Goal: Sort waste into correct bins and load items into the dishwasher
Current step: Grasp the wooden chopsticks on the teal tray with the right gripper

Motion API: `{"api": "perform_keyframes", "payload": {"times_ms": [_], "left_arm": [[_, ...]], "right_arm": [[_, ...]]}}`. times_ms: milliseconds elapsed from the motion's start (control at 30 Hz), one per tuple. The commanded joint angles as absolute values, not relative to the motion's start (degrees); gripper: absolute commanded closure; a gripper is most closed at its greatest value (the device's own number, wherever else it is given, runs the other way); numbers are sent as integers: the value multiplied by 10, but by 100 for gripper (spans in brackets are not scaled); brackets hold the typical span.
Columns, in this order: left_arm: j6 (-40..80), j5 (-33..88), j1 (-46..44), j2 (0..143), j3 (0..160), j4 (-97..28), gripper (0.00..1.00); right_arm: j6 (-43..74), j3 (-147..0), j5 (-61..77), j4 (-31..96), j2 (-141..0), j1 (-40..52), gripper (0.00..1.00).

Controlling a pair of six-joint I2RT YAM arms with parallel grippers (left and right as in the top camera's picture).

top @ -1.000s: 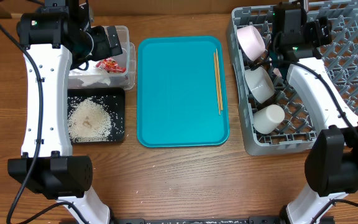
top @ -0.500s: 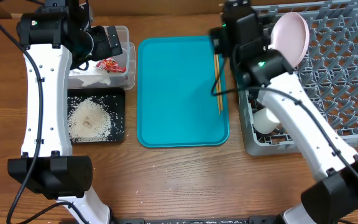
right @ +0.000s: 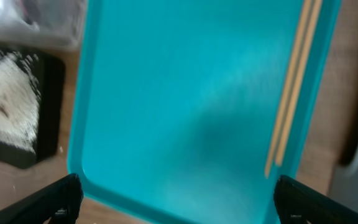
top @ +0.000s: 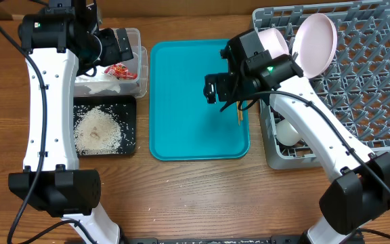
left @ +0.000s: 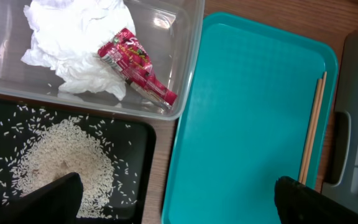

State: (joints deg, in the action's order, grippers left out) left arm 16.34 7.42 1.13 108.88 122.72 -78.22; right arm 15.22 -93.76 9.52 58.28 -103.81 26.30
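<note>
Two wooden chopsticks [right: 291, 93] lie along the right edge of the teal tray [top: 181, 102]. My right gripper [right: 179, 199] hangs open and empty over that tray [right: 185, 106], just left of the chopsticks [top: 240, 116]. My left gripper [left: 179, 199] is open and empty above the bins. The clear tub [left: 188, 74] holds the white napkin [left: 73, 43] and the red-and-white wrapper [left: 135, 65]. The black tray [left: 142, 155] holds the rice [left: 61, 155]. The grey dish rack [top: 357, 88] holds the pale pink plate [top: 315, 42], a pale bowl [top: 273, 42] and a white cup [top: 288, 132].
The tub [top: 137, 74] and black tray [top: 128, 129] sit left of the teal tray, and the rack sits right of it. The right arm crosses the rack's left edge and hides the small white bowl. Bare wooden table lies in front.
My right arm has swung left from over the rack to above the teal tray beside the chopsticks. The plate now shows standing in the rack. The left arm has not moved.
</note>
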Motion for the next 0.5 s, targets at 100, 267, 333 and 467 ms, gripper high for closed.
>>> {"api": "perform_keyframes", "payload": {"times_ms": [100,267,333,467], "left_arm": [[159,70,10,1086,1238,-782,0],[159,70,10,1086,1238,-782,0],[159,70,10,1086,1238,-782,0],[159,70,10,1086,1238,-782,0]], "right_arm": [[145,-1015,31,641,-1067,260,0],[104,-1034,0,676,-1141,260,0],[87,-1034,-8,681,-1170,260,0],[42,-1033,-13,665,-1209,260,0]]}}
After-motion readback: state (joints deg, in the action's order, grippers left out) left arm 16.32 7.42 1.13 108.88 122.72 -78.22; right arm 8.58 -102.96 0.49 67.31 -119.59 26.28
